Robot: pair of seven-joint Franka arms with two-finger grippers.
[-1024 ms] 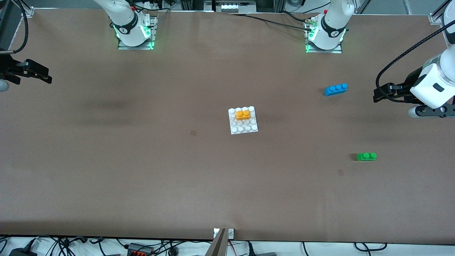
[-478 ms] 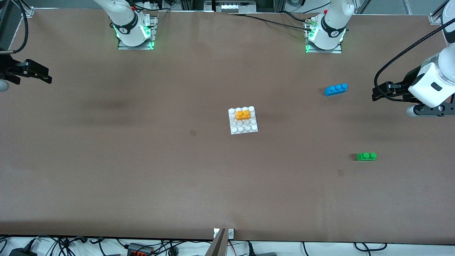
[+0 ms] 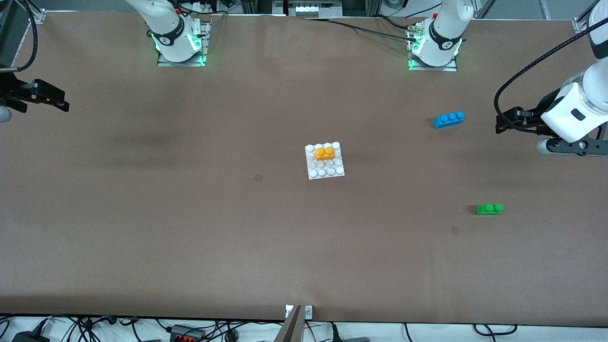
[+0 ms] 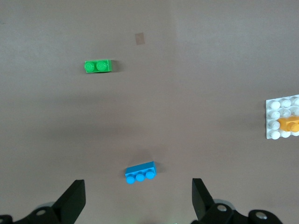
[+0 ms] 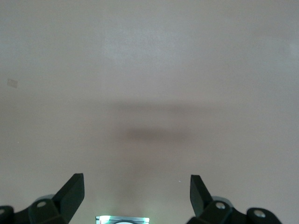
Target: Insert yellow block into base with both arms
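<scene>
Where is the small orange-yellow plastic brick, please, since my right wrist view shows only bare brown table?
Observer: The small orange-yellow plastic brick sits on the flat white studded plastic plate at the table's middle, touched by no gripper.
Operator: Where are the grippers?
Observer: Your right gripper hangs open over the right arm's end of the table. The left gripper hangs open over the left arm's end.
Operator: Is anything else there?
Observer: A long blue three-stud plastic brick lies there, and a green two-stud plastic brick lies nearer the front camera.
</scene>
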